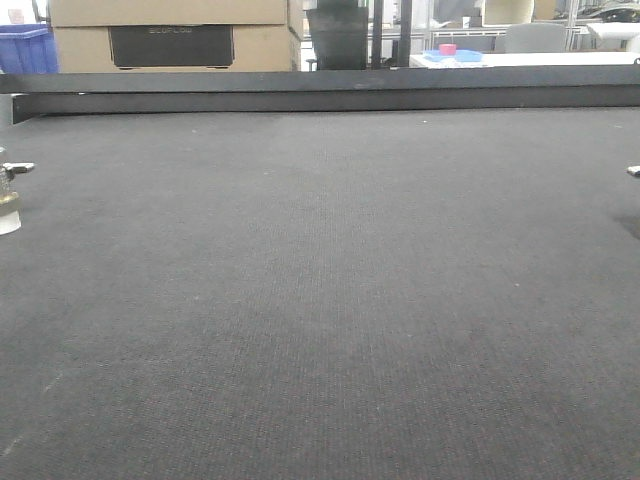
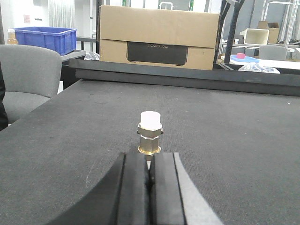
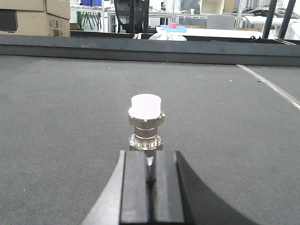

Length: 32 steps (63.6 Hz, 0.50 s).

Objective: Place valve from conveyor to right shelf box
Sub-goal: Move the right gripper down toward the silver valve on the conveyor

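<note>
Conveyor fills all three views, its dark woven belt running back to the black rail; a cardboard box stands beyond the rail.

Left tool: fingers brought together, and I judge them clamped on the lever of a brass-bodied valve, which stands white end up just past the tips. Right tool: same condition, fingers together on what looks like the lever of a silver-bodied valve, also white end up, low over the belt.

The front view shows neither tool. An edge valve sits on the belt, cut by the left frame edge, and a lever tip pokes in at the right edge.

Step in hand, in my judgement: the carry to the right shelf box. I would raise the right tool straight up before swinging and keep the wrist level so the valve cannot pivot on its thin lever. I would travel slowly and release only once over the box.

Not verifiable:
- The shelf box is out of every view.
- The contact between fingers and lever is mostly buried in the slot.
- I cannot tell whether either valve rests on the belt or hangs clear.
- I cannot tell whether the edge valve is one of the two at the tools
</note>
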Motion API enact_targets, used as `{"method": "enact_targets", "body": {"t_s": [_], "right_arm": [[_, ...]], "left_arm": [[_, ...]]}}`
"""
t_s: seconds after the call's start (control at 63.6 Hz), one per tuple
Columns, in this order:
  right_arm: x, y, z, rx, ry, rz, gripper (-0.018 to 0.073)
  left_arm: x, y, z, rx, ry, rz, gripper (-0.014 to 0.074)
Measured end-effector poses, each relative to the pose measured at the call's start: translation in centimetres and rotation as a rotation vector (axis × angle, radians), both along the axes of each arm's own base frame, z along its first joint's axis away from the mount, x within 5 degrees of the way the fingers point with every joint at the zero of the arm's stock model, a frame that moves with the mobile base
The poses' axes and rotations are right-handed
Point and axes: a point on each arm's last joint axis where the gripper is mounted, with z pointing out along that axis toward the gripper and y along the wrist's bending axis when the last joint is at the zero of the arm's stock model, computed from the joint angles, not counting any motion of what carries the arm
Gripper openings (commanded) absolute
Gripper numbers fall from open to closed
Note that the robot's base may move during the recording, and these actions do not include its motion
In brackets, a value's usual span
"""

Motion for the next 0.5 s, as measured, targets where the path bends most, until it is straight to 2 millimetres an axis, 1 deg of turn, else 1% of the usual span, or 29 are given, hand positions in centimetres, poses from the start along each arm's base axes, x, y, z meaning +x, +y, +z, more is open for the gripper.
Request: {"method": "enact_targets", "body": {"t_s": [0.503], "right_arm": [[0.0,0.0,0.0,0.0,0.0,0.0,-0.0163]], "left_arm": [[-0.01,0.0,0.12,0.001,-0.013,0.0,-0.0111]]}}
